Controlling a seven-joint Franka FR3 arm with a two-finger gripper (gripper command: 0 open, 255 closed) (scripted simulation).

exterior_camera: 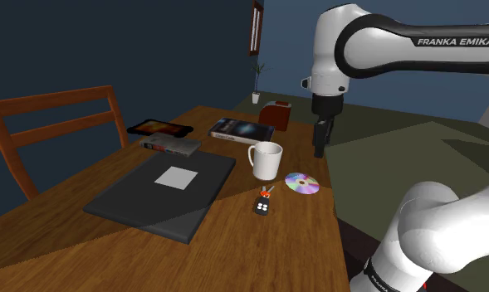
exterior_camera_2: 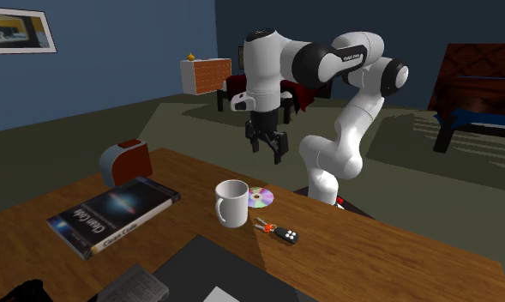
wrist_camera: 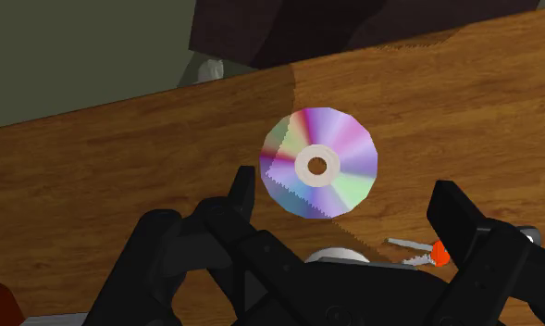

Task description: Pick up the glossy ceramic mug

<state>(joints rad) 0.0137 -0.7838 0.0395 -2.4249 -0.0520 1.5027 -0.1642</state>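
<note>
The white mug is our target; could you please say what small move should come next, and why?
Probably shift the open gripper sideways until it is over the mug: it hangs high above the disc, which lies beside the mug.

The white arm climbs from the shoulder view's lower right, folds at a dark joint and reaches back across that view's top; its last link turns straight down; the black gripper hangs upright with its tips pointing downward; in the second exterior view the gripper shows the same pose; its two fingers stand well apart, with nothing clasped between them.
</note>
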